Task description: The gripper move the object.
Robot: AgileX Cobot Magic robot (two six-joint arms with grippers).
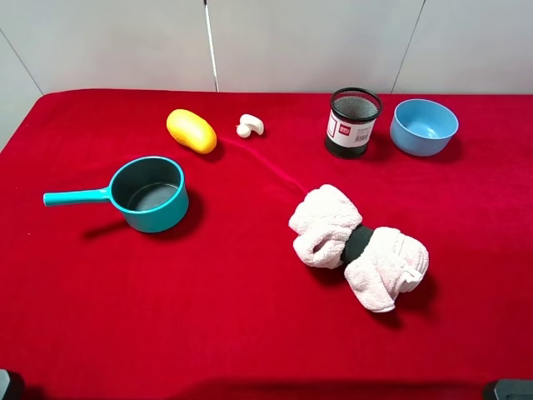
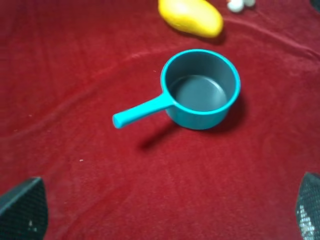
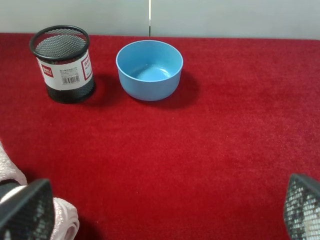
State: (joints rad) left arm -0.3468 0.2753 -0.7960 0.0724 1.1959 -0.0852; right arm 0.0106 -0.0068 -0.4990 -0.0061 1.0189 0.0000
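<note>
The object, a black wire-mesh pen cup with a white-and-red label, stands upright at the back right of the red table, just left of a light blue bowl. The right wrist view shows the cup far ahead of my right gripper, whose mesh-padded fingertips stand wide apart and hold nothing. My left gripper is open too, hovering short of a teal saucepan. In the exterior high view only dark bits of the arms show at the bottom corners.
The teal saucepan sits at the left with its handle pointing left. A yellow oval object and a small white piece lie at the back. A rolled pale pink towel with a black band lies right of centre.
</note>
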